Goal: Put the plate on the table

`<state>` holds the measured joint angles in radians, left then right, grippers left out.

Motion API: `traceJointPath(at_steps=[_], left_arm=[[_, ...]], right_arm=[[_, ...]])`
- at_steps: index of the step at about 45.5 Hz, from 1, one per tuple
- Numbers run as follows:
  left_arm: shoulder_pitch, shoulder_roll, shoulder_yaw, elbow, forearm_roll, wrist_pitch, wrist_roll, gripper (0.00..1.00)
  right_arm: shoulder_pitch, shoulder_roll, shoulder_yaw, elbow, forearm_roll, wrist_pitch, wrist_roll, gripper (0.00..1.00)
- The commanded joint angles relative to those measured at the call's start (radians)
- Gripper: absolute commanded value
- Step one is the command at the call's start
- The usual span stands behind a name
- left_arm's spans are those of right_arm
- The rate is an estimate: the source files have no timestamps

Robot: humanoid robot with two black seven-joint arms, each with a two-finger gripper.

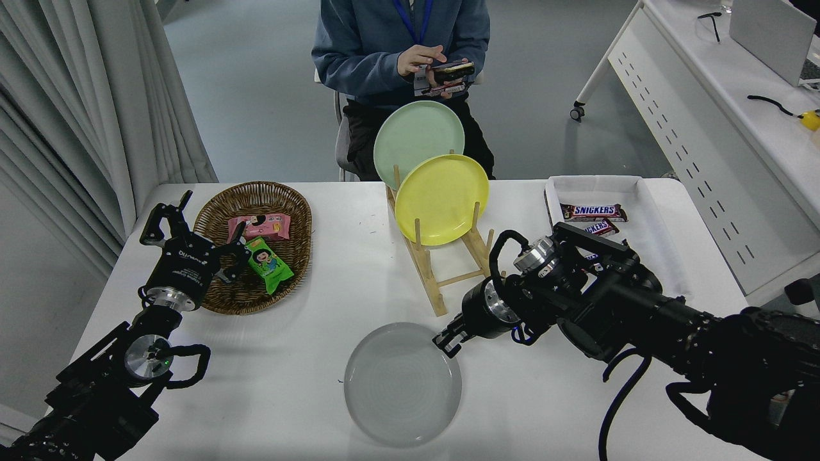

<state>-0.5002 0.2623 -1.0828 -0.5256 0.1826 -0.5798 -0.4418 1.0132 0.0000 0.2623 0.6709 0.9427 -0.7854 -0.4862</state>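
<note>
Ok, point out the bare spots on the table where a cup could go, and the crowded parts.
Bare table lies between the wicker basket and the wooden rack, and along the near edge left of the grey plate. Crowded: the right side, under the right gripper and its arm, beside the white tray. The left gripper hangs over the basket.

Bare table (307, 358) left of plate (402, 384)

— How many plates are showing?
— Three: a grey plate (402, 384), a yellow plate (441, 199), a green plate (418, 136).
— Snacks?
— Two Snickers bars (590, 211), two basket packets (258, 226).
</note>
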Motion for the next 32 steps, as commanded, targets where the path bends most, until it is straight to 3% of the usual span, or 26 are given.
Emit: traceJointPath(at_steps=[1,21,24,29,31,32], left_arm=[[0.000,0.000,0.000,-0.001,0.000,0.000,0.000,1.00],[0.000,0.000,0.000,-0.001,0.000,0.000,0.000,1.00],[0.000,0.000,0.000,-0.001,0.000,0.000,0.000,1.00],[0.000,0.000,0.000,-0.001,0.000,0.000,0.000,1.00],[0.000,0.000,0.000,-0.001,0.000,0.000,0.000,1.00],[0.000,0.000,0.000,-0.001,0.000,0.000,0.000,1.00]], right_arm=[[-0.004,0.000,0.000,-0.001,-0.001,0.000,0.000,0.00],[-0.004,0.000,0.003,-0.001,-0.002,0.000,0.002,0.00],[-0.004,0.000,0.006,-0.001,-0.002,0.000,0.002,0.28],[-0.004,0.000,0.008,-0.001,-0.004,0.000,0.000,0.44],[-0.004,0.000,0.009,-0.001,-0.007,0.000,0.002,0.63],[-0.004,0.000,0.012,-0.001,-0.010,0.000,0.002,0.78]])
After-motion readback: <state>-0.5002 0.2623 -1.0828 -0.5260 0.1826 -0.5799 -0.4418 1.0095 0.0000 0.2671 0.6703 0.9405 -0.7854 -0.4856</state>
